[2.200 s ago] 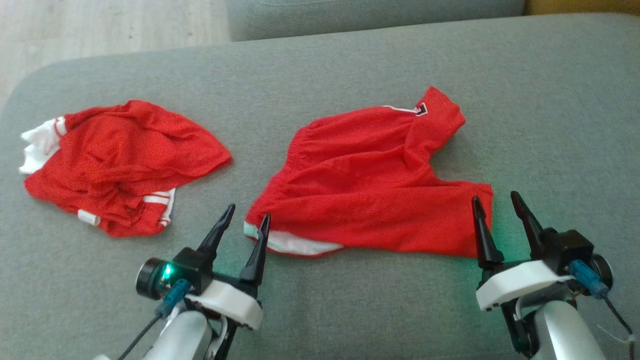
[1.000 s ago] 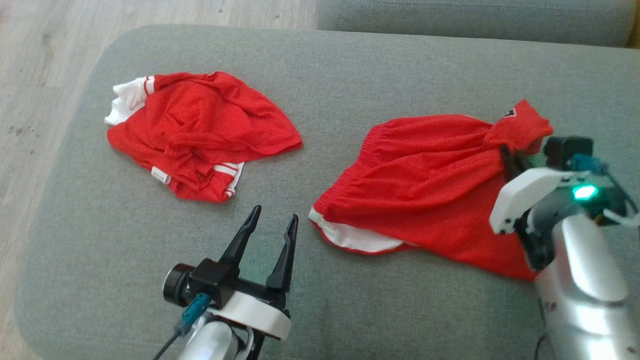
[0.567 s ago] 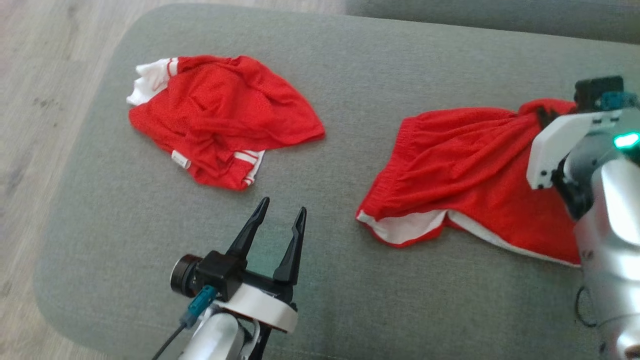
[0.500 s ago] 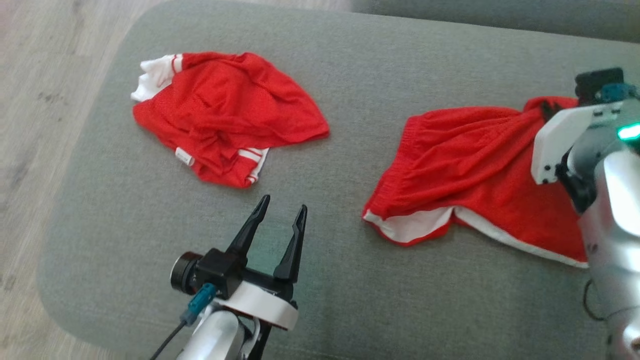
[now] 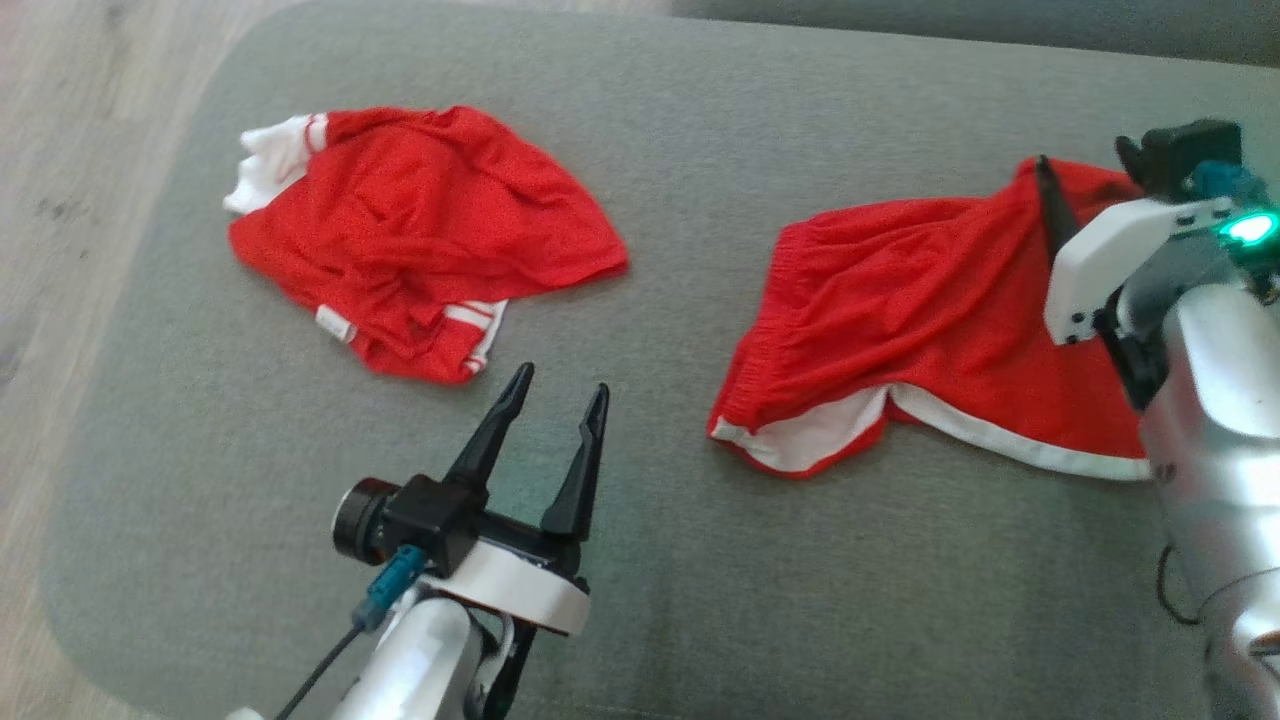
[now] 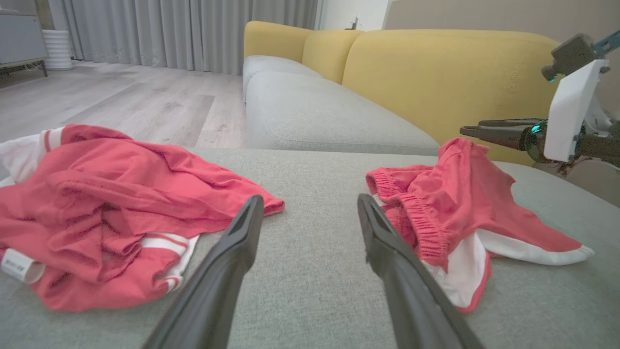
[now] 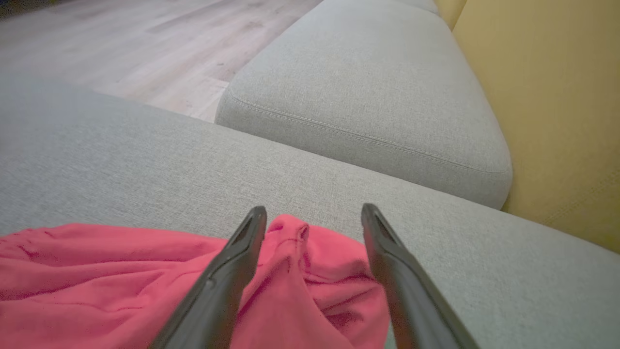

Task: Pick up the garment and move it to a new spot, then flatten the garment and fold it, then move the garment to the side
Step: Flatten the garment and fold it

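Observation:
The garment point(image 5: 920, 300), red shorts with a white hem, lies rumpled on the right of the grey cushion point(image 5: 700, 560). It also shows in the left wrist view point(image 6: 460, 194). My right gripper point(image 5: 1082, 155) hovers at its far right end, open. In the right wrist view the two fingers point(image 7: 314, 209) straddle a raised red fold point(image 7: 290, 242) without pinching it. My left gripper point(image 5: 560, 380) stands open over bare cushion, left of the garment's waistband, with nothing between its fingers point(image 6: 308, 201).
A second red and white garment point(image 5: 420, 235) lies crumpled at the far left of the cushion. A grey sofa seat point(image 7: 363, 87) and a yellow backrest point(image 6: 436, 72) stand beyond. Wooden floor point(image 5: 60, 150) lies past the cushion's left edge.
My right gripper, which was shut on the garment's far end and pulling it right, has opened and let the cloth go. The head camera has shifted. The left gripper stays open.

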You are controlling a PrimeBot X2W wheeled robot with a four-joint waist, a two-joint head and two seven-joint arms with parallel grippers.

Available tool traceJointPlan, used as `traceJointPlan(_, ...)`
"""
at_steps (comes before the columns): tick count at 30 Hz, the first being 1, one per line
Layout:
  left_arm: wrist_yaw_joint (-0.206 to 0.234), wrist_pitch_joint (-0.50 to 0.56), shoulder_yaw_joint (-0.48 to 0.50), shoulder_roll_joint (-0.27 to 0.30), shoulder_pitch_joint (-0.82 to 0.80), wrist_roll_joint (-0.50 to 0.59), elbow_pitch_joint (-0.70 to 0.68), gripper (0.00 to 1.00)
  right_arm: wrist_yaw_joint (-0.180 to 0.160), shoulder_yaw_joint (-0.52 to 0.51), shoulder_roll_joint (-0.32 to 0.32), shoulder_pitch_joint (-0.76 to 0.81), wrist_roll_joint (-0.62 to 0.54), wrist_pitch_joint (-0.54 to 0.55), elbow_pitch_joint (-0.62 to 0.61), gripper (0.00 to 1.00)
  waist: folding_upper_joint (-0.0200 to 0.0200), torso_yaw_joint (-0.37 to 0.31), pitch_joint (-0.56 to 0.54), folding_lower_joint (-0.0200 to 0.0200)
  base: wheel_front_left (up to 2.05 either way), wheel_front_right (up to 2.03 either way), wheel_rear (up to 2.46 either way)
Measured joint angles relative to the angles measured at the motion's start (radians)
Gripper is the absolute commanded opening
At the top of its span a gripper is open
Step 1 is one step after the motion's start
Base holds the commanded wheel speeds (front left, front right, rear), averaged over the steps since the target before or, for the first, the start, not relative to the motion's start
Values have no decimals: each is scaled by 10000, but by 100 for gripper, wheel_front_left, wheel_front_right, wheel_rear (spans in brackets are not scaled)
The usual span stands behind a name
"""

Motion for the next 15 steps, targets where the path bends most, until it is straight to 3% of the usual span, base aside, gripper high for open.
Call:
traceJointPlan(6, -27, -2, 280, 10, 23, 82, -13, 100, 0, -412, 495, 898, 654, -1135, -207, 100, 0, -718, -318, -1, 0, 0, 0)
traceJointPlan(15, -86, -2, 640, 12, 206, 84, -102, 100, 0, -1147, 1457, 3656, 1386, -2648, -2740, 100, 0, -1936, -784, -1, 0, 0, 0)
